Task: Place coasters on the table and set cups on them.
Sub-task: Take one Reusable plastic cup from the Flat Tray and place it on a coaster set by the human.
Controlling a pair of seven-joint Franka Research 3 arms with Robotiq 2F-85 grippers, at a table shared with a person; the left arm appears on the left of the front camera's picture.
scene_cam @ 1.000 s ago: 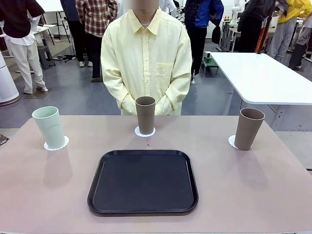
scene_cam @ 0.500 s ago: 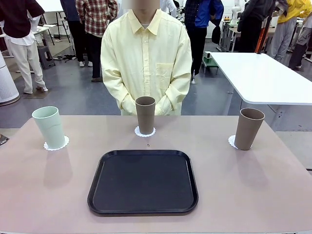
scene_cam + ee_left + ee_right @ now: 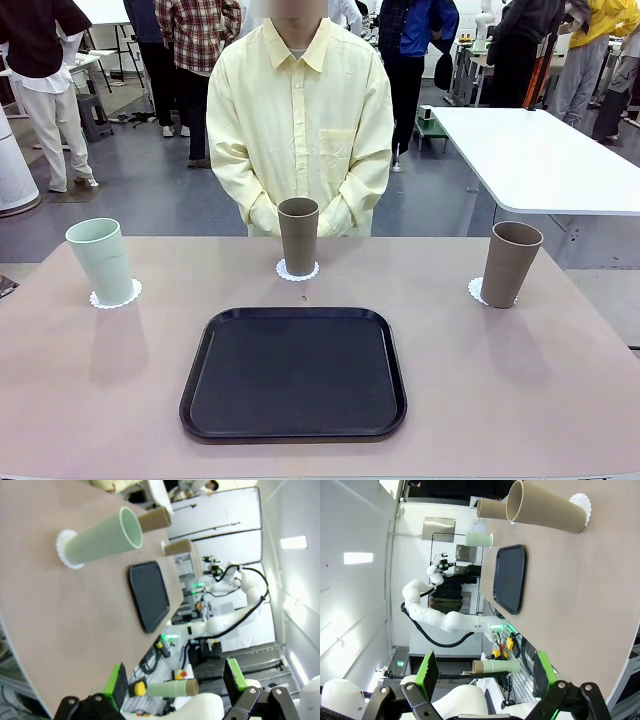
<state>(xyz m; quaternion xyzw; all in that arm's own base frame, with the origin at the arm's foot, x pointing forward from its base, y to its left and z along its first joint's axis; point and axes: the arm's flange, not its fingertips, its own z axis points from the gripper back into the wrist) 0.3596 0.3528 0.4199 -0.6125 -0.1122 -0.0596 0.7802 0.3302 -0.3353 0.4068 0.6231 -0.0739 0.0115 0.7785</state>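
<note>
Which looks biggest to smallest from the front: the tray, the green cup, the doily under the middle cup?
1. Black tray, by far the largest.
2. Green cup.
3. Doily under the middle cup, the smallest, though it sits farther from the camera.

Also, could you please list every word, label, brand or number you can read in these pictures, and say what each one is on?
None: no text can be read in any view.
The pale mint green tumbler, the two taupe-brown tumblers, the scalloped white paper coasters and the black rounded-rectangle tray are all plain.
The grey panel on the far wall in the right wrist view is too blurred to tell.
</note>
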